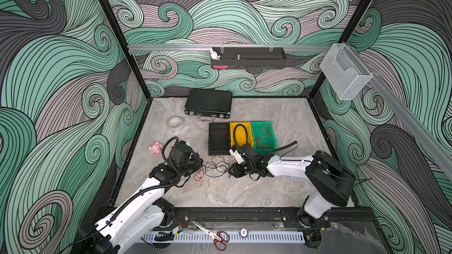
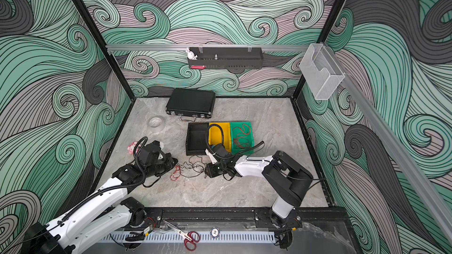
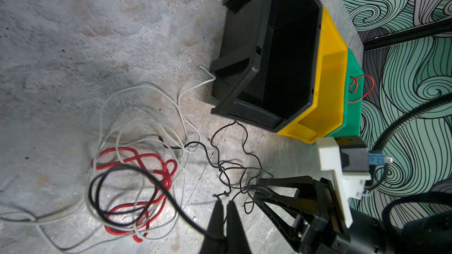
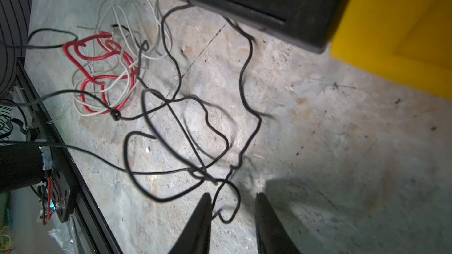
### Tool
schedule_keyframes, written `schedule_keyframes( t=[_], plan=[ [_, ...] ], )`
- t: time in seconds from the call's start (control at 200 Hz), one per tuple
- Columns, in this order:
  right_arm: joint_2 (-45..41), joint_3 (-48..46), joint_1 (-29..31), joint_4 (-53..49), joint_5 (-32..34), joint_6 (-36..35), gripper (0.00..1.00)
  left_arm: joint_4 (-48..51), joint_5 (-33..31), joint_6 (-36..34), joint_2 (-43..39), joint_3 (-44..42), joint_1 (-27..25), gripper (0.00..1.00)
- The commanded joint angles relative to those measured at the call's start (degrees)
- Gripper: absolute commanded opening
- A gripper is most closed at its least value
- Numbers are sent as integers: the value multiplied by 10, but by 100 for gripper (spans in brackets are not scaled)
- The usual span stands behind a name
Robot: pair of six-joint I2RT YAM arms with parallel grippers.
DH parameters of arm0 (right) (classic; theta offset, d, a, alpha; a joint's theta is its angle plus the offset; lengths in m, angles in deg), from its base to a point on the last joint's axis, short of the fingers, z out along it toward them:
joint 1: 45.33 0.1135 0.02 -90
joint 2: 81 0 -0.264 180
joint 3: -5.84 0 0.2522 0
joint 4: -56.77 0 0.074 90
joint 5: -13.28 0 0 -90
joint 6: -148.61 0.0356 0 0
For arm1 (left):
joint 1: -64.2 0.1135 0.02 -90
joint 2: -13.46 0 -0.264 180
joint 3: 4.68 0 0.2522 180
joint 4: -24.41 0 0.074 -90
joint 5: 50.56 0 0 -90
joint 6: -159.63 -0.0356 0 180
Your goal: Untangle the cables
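Note:
The cables (image 1: pixel 212 167) lie tangled on the stone floor between my two grippers, in front of the black bin. A red cable (image 3: pixel 137 160) and white cable (image 3: pixel 181 108) coil together; a thin black cable (image 3: pixel 244 142) winds from them toward the bin. My left gripper (image 3: pixel 223 202) is shut, and a thicker black cable (image 3: pixel 156 182) runs into its jaws. My right gripper (image 4: pixel 232 196) stands open low over the floor, with a loop of the thin black cable (image 4: pixel 230 206) between its fingers. In both top views the grippers (image 1: pixel 201 163) (image 1: pixel 230 171) face each other across the tangle.
Black bin (image 1: pixel 219 140), yellow bin (image 1: pixel 241 124) and green bin (image 1: pixel 274 142) stand side by side behind the tangle; the green one holds thin red wire. A black case (image 1: pixel 209 103), tape roll (image 1: pixel 175 122) and pink toy (image 1: pixel 155 148) lie farther off. Scissors (image 1: pixel 215 237) rest on the front rail.

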Motion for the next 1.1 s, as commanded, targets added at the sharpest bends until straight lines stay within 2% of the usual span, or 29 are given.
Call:
schedule_keyframes(
  t=[0.0, 0.09, 0.195, 0.37, 0.535, 0.811, 0.911, 1.096],
  plan=[
    [19, 12, 1, 23, -9, 6, 26, 16, -9, -8, -4, 14, 5, 0],
    [23, 10, 2, 26, -12, 8, 23, 18, -9, -8, -6, 12, 7, 0],
    [14, 7, 2, 21, -6, 9, 14, 17, -9, -8, -6, 12, 9, 0],
    [-40, 5, -1, -38, 25, -12, 5, 36, -22, -6, -12, 15, 18, 0],
    [-123, -26, -31, -85, 45, -23, 5, 62, -34, 0, -28, 17, 43, 0],
    [-277, -49, -116, -183, 56, -50, 6, 80, -39, 11, -39, 21, 71, 0],
    [-312, -42, -122, -202, 51, -60, 9, 78, -38, 10, -38, 23, 73, 0],
    [-360, -32, -124, -235, 67, -61, 5, 90, -44, 6, -37, 29, 80, 0]
  ],
)
